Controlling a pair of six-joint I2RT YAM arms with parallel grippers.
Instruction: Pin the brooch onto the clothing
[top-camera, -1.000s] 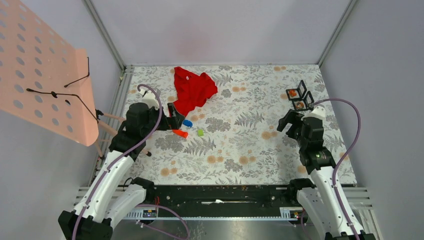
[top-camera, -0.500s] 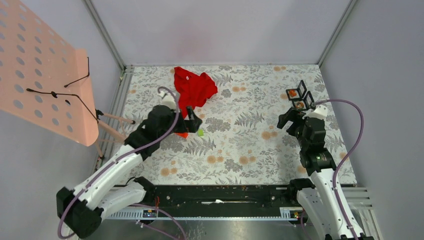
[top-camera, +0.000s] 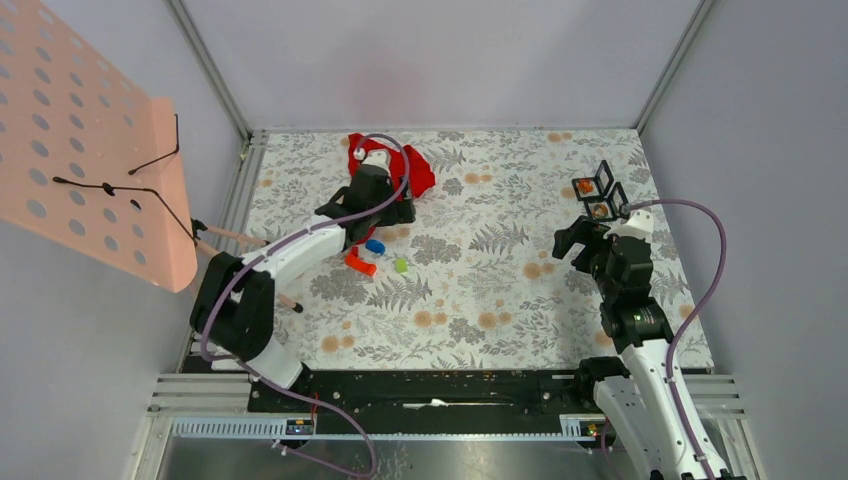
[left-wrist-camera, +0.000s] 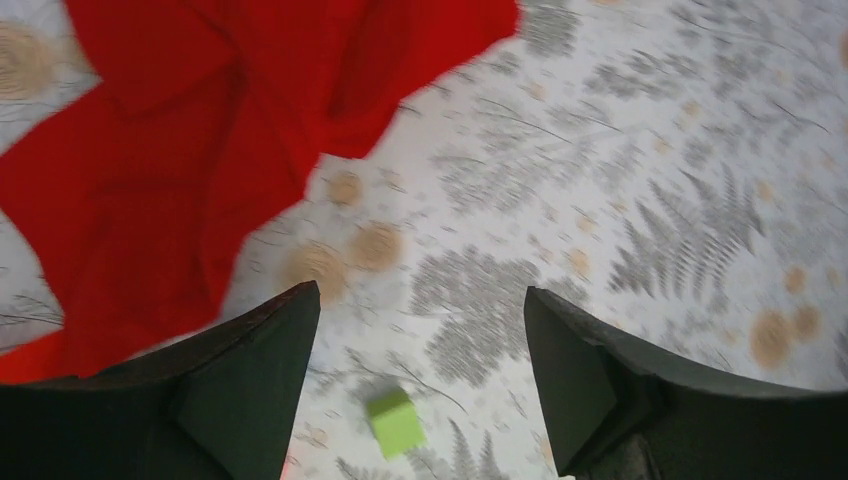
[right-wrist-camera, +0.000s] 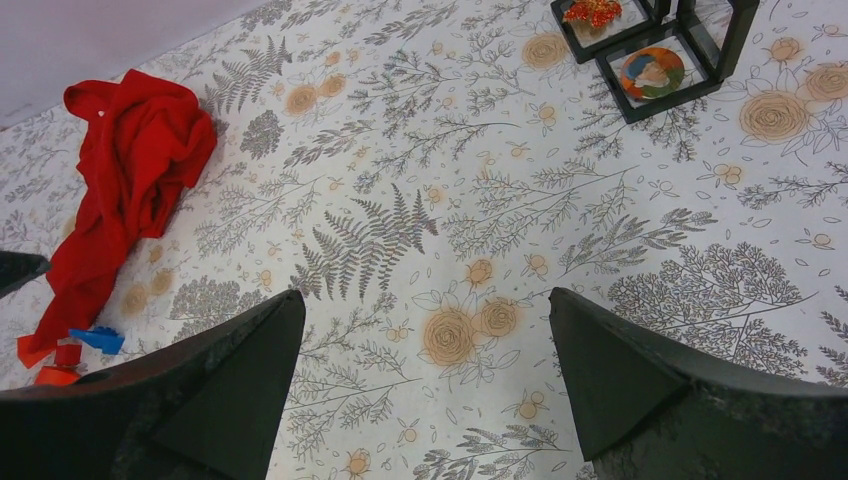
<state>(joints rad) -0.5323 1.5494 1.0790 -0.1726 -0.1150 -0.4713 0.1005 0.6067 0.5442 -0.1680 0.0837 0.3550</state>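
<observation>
The red shirt (left-wrist-camera: 150, 180) lies crumpled just beyond the green block (left-wrist-camera: 395, 422). The left hand (left-wrist-camera: 420, 300) hangs open and empty near that block; the right hand (right-wrist-camera: 425, 300), well right of it, gapes open.

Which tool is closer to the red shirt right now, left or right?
Left. The left tool hangs open right at the edge of the red shirt; the right tool is far across the table, near the black frames.
</observation>
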